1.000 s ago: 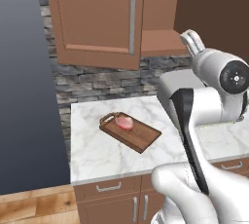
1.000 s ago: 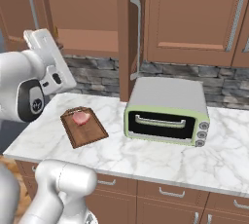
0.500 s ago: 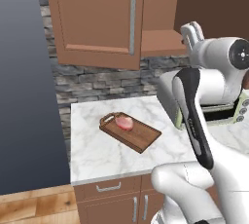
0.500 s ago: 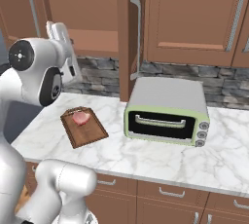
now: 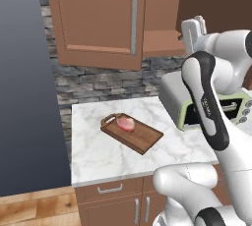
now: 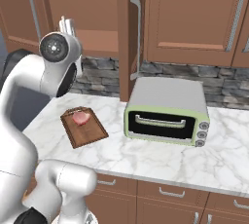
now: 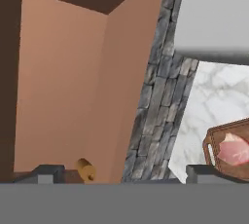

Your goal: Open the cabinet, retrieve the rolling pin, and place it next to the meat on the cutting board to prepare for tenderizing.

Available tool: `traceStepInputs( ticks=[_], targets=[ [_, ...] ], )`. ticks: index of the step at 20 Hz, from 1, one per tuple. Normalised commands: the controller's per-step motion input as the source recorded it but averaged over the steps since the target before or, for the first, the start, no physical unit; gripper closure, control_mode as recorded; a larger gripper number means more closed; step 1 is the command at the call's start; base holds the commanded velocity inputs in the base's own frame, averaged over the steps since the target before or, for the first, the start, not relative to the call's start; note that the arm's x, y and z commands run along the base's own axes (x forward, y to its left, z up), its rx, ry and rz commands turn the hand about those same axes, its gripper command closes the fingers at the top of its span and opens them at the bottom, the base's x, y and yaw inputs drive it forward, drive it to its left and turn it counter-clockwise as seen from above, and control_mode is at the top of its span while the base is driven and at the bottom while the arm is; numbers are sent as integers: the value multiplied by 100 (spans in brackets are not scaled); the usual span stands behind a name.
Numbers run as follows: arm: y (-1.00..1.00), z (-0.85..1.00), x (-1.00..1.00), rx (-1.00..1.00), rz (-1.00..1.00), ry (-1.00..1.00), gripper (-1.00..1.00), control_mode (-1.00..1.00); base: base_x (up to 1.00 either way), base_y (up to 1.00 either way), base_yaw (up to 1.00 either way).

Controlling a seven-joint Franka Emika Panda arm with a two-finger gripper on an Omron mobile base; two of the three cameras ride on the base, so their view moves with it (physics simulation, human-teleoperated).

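Note:
The cabinet (image 5: 93, 18) has its left door partly open and its right door (image 6: 124, 23) swung out edge-on, baring the inside. My gripper (image 5: 193, 27) is raised at the open side, level with the cabinet's floor, jaws open and empty; it also shows in the right base view (image 6: 68, 23). In the hand view the gripper (image 7: 124, 174) faces the cabinet's inner walls (image 7: 63, 72), and one tan end of the rolling pin (image 7: 85, 169) lies low inside, by the left fingertip (image 7: 48, 172). Below on the counter, the meat (image 5: 126, 123) rests on the cutting board (image 5: 140, 139).
A pale green toaster oven (image 6: 168, 108) stands on the marble counter (image 6: 146, 155) right of the board, under the open door. Another wall cabinet (image 6: 194, 18) hangs to the right. Stone backsplash (image 5: 98, 85) runs behind; drawers (image 6: 170, 194) sit below.
The arm has swung its elbow up and to the right, and the hand has turned to face into the open cabinet. The jaws stay open. Board and meat have not moved.

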Motion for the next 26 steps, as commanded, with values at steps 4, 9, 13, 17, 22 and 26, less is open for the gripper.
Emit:
traceStepInputs(
  ticks=[4,9,13,17,22,26],
  targets=[
    [33,-10,14,5,17,0,-100,-100,0,0,0],
    [31,-4,18,6,15,0,-100,-100,0,0,0],
    [27,0,20,4,12,0,-100,-100,0,0,0],
    [29,0,16,2,11,0,-100,-100,0,0,0],
    [25,0,16,1,10,0,-100,-100,0,0,0],
    [20,0,15,0,10,0,-100,-100,0,0,0]
  ],
)
